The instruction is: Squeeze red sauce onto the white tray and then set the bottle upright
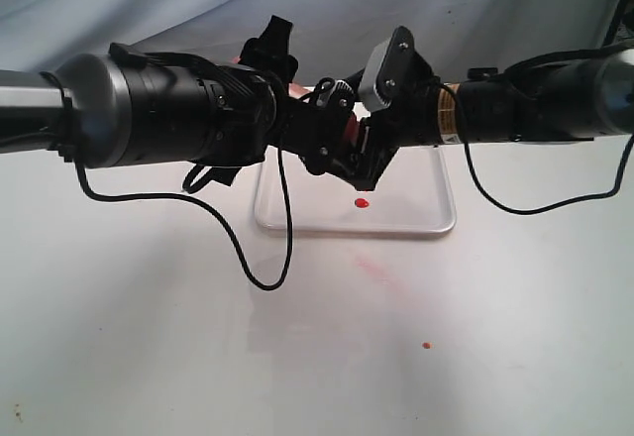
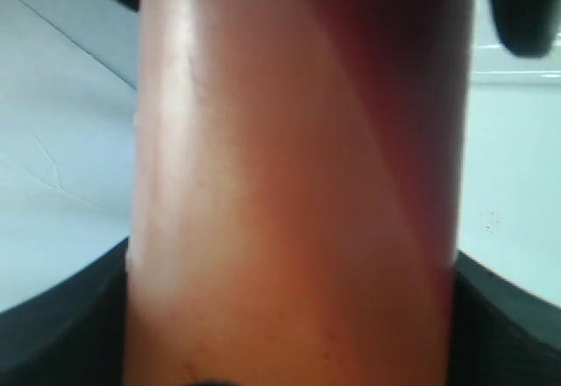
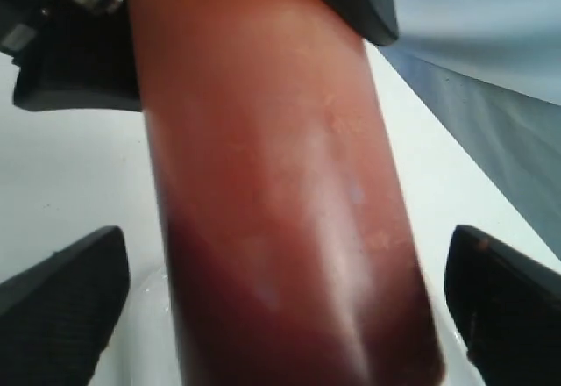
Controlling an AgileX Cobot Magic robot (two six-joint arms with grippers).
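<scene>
The red-orange bottle (image 2: 289,184) fills the left wrist view, and my left gripper (image 2: 289,316) is shut on it, black fingers (image 2: 61,316) pressing both sides. In the right wrist view the bottle (image 3: 280,210) stands between the spread fingers (image 3: 61,307) of my right gripper (image 3: 289,307), which is open with a gap on each side. From outside, both grippers, left (image 1: 332,149) and right (image 1: 381,154), meet above the white tray (image 1: 436,220) and hide nearly all of the bottle (image 1: 349,131). One round drop of red sauce (image 1: 363,203) lies on the tray.
A small red drop (image 1: 426,345) and a faint pink smear (image 1: 371,268) mark the white table in front of the tray. A black cable (image 1: 260,268) loops down from the left arm. Blue cloth (image 1: 327,0) hangs behind.
</scene>
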